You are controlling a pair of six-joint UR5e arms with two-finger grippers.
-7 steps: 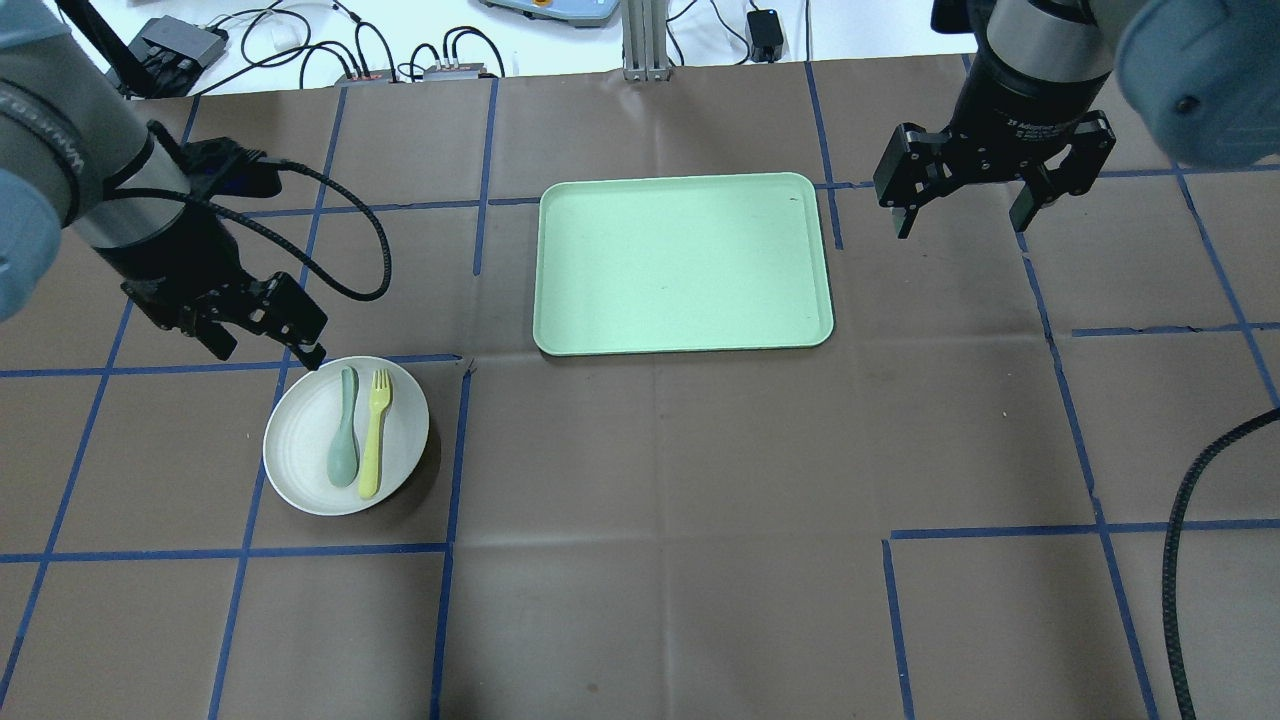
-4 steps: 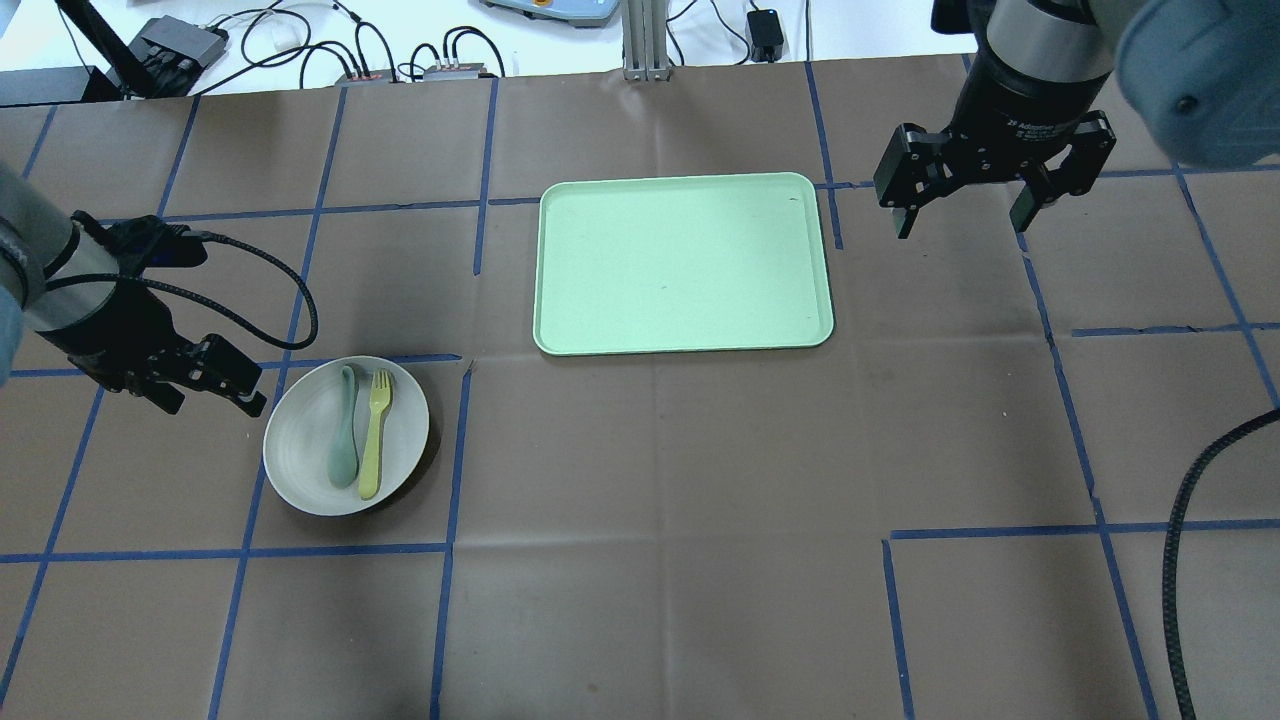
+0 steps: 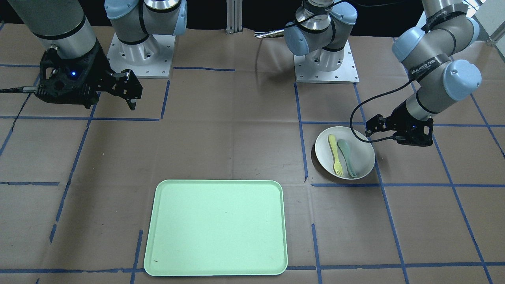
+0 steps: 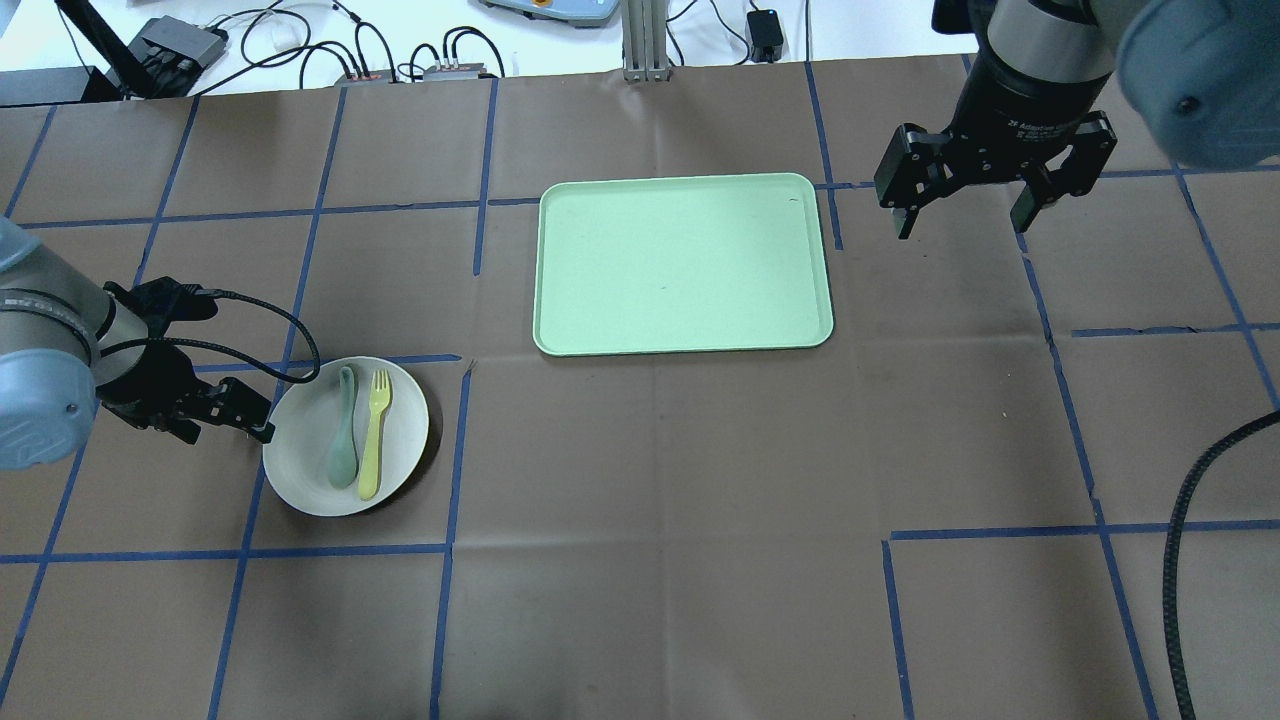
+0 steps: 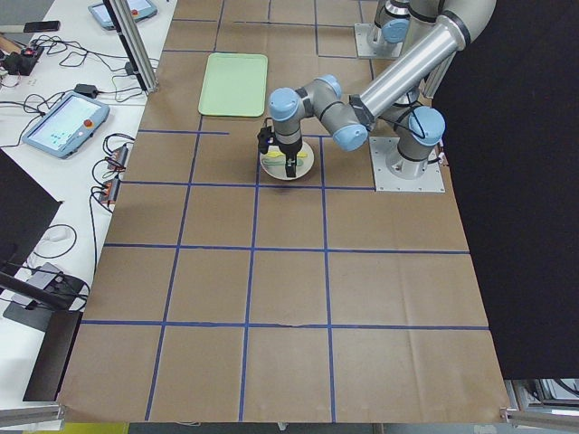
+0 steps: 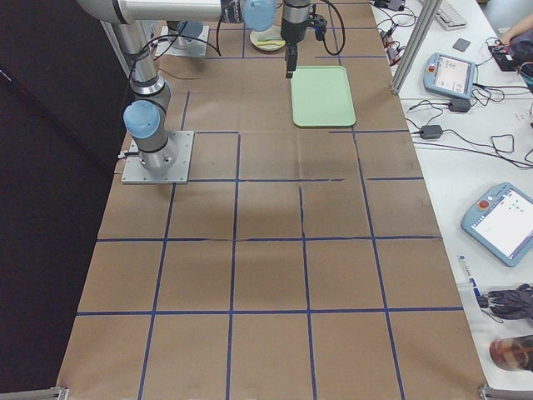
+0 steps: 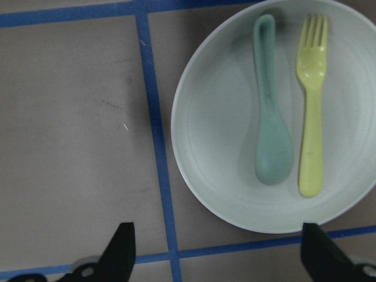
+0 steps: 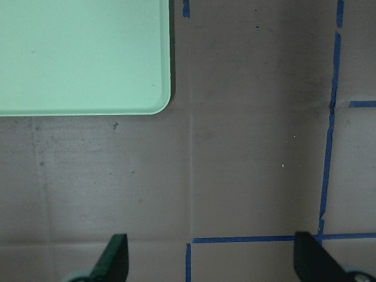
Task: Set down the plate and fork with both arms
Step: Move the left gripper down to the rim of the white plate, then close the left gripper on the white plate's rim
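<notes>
One plate: sits on the tabletop, toward the robot's left, well apart from the green tray.
Fork: lies inside the plate, tines pointing away from the robot.
Spoon: in the same plate, parallel to the fork, on its left.
Left hand: fingers spread, holding nothing, hovering by the plate's left rim, not touching it.
Right hand: fingers spread, empty, raised over bare tabletop off the tray's near-right corner.
</notes>
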